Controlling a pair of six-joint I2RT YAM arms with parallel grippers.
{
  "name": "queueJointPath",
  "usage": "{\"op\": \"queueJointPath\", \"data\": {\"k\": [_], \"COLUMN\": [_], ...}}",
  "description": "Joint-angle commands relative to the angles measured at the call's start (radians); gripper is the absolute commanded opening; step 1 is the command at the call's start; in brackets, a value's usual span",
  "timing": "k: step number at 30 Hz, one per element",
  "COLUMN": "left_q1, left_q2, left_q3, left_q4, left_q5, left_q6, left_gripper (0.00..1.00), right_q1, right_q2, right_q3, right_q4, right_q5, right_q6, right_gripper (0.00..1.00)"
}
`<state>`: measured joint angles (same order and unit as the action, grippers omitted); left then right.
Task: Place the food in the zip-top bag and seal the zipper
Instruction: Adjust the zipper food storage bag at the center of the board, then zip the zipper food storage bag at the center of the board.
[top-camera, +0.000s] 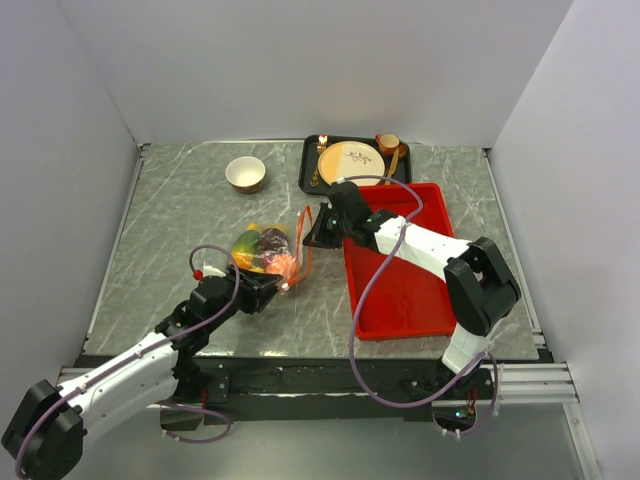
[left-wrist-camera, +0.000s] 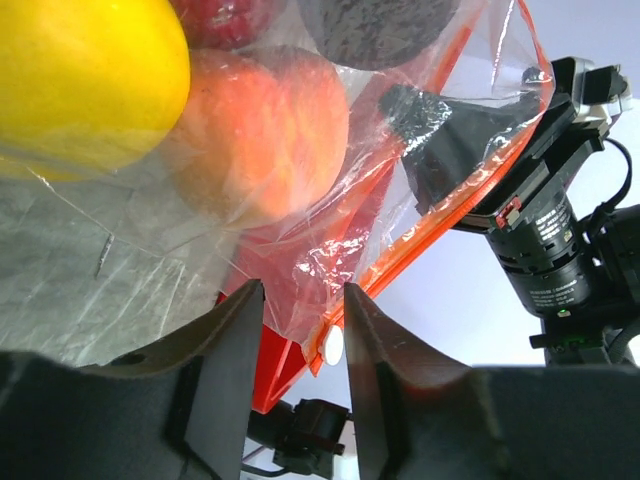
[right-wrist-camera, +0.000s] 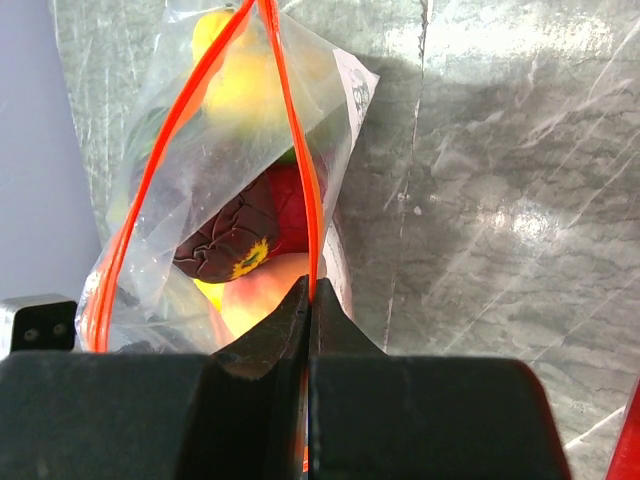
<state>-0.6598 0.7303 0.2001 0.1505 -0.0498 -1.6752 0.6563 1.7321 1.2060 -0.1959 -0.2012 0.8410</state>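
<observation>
The zip-top bag lies on the marble table with its mouth open. The food is inside: a yellow lemon, a peach and a dark plum show through the clear plastic. My right gripper is shut on one side of the orange-red zipper at the bag's far end. My left gripper is open at the near corner. The white slider tab sits between its fingers, close to the right one.
A red tray lies to the right of the bag, under my right arm. A black tray with a plate, cutlery and a cup stands at the back, and a small bowl at the back left. Walls enclose the table.
</observation>
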Motion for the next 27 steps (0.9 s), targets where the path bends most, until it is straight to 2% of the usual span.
{"op": "queueJointPath", "data": {"k": [1,3,8,11,12,14,15,18,20,21,22,24,25,27], "left_q1": [-0.004,-0.004,-0.004,-0.004,-0.004,-0.003,-0.004,-0.004,-0.004,-0.004,-0.004,-0.004,-0.004,-0.004], "left_q2": [0.015,0.027,0.064,0.073,0.072,0.066,0.063,0.050,0.044,0.043,0.043,0.034,0.031,0.020], "left_q3": [-0.010,-0.010,-0.008,-0.001,-0.002,-0.010,-0.013,-0.025,-0.021,-0.018,-0.016,-0.018,-0.021,-0.024], "left_q4": [0.087,0.095,0.133,0.127,0.127,0.127,0.129,0.133,0.123,0.107,0.104,0.113,0.112,0.112], "left_q5": [0.002,0.008,0.021,0.024,0.024,0.022,0.019,0.016,0.015,0.013,0.011,0.011,0.010,0.007], "left_q6": [-0.031,-0.032,-0.027,-0.023,-0.023,-0.027,-0.031,-0.040,-0.032,-0.028,-0.020,-0.008,-0.001,0.008], "left_gripper": [0.39,0.31,0.20,0.16,0.10,0.06,0.01,0.01,0.01,0.01,0.01,0.01,0.01,0.01], "right_q1": [-0.009,-0.009,-0.007,-0.007,-0.007,-0.009,-0.007,-0.009,-0.009,-0.012,-0.015,-0.027,-0.032,-0.034], "right_q2": [-0.042,-0.040,-0.039,-0.039,-0.037,-0.040,-0.039,-0.036,-0.037,-0.040,-0.048,-0.094,-0.142,-0.201], "right_q3": [0.040,0.040,0.038,0.040,0.040,0.040,0.040,0.040,0.041,0.046,0.046,0.027,0.015,-0.042], "right_q4": [0.010,0.010,0.012,0.007,0.009,0.009,0.009,0.007,0.001,-0.013,-0.032,-0.054,-0.059,-0.066], "right_q5": [0.003,0.000,-0.007,-0.006,-0.003,-0.004,-0.004,-0.007,-0.006,-0.006,-0.003,0.000,0.008,0.032], "right_q6": [-0.011,-0.013,-0.019,-0.020,-0.020,-0.022,-0.022,-0.028,-0.039,-0.042,-0.046,-0.052,-0.051,-0.033], "right_gripper": [0.00,0.00,0.00,0.00,0.00,0.00,0.00,0.00,0.12,0.19,0.32,0.43,0.53,0.56]}}
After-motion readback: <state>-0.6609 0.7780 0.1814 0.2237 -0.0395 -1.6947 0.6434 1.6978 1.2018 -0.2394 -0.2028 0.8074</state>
